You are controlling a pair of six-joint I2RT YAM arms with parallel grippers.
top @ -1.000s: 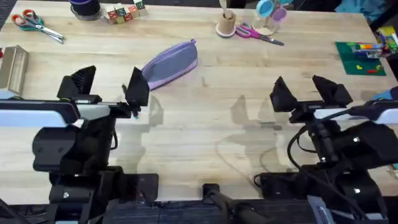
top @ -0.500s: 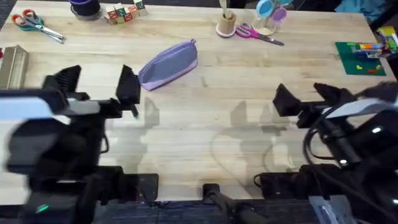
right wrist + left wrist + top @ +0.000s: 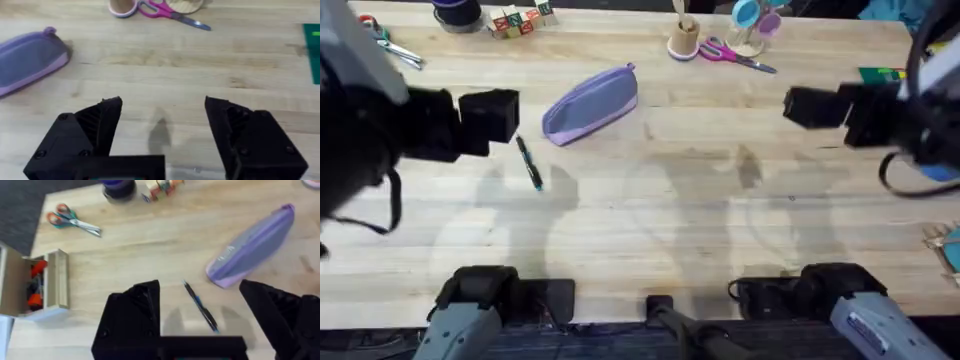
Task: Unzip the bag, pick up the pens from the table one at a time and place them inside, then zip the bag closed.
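Lavender pencil pouch (image 3: 591, 102) is seen lying diagonally on the wooden desk (image 3: 650, 230), its zipper shut, with one dark stick pen (image 3: 529, 163) resting on the planks just beside its lower end, apart from it. The left tool (image 3: 200, 317) is held above the desk over the pen, its black fingers (image 3: 132, 312) spread wide and gripping nothing. The right tool (image 3: 162, 132) is likewise held released over bare wood, well apart from the pouch. Pink-handled scissors (image 3: 730, 52) and a small wooden cup (image 3: 684, 38) are seen along the far edge, with orange-and-green scissors (image 3: 72, 221), toy blocks (image 3: 518, 18) and a wooden box (image 3: 42, 282) toward the left.
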